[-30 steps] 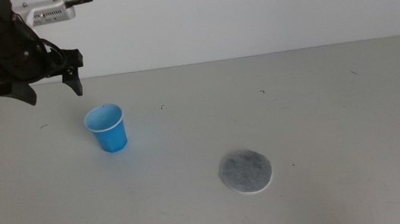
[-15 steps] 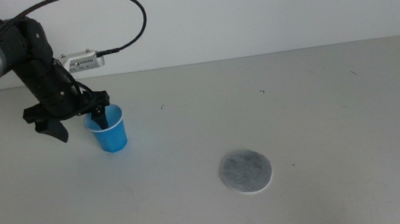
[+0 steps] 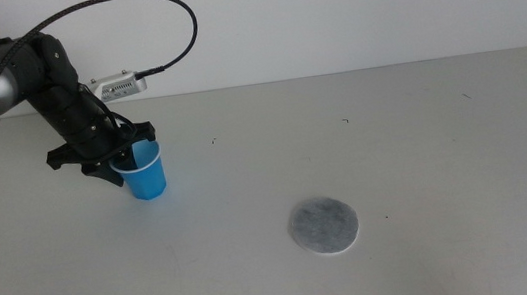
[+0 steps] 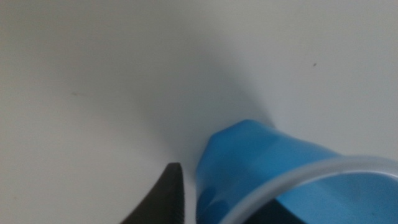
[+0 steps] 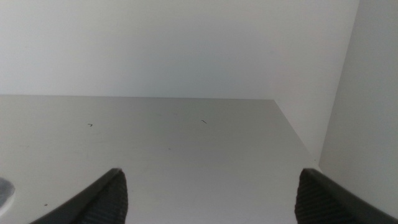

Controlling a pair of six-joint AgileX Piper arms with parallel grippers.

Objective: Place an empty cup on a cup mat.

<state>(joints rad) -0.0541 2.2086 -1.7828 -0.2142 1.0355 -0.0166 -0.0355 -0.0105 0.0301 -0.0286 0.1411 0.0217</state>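
Observation:
The blue cup (image 3: 147, 176) stands upright at the left of the table, and it also shows in the left wrist view (image 4: 267, 155). My left gripper (image 3: 125, 164) is down at the cup's left rim with its jaws closing. They straddle the cup's wall: one finger (image 4: 169, 190) is just outside it with a thin gap, and the other is hidden. The grey cup mat (image 3: 324, 226) lies flat and bare at the table's middle front, well to the right of the cup. My right gripper (image 5: 211, 196) is open and empty, out of the middle view.
The left arm's black cable (image 3: 167, 18) loops above the cup. The table's far edge meets a white wall (image 3: 328, 19). The right wrist view shows the table's right corner (image 5: 280, 109) beside a wall.
My left gripper has come down from above and left of the cup to its rim, and its jaws have narrowed around the wall. The cup and the mat have not moved.

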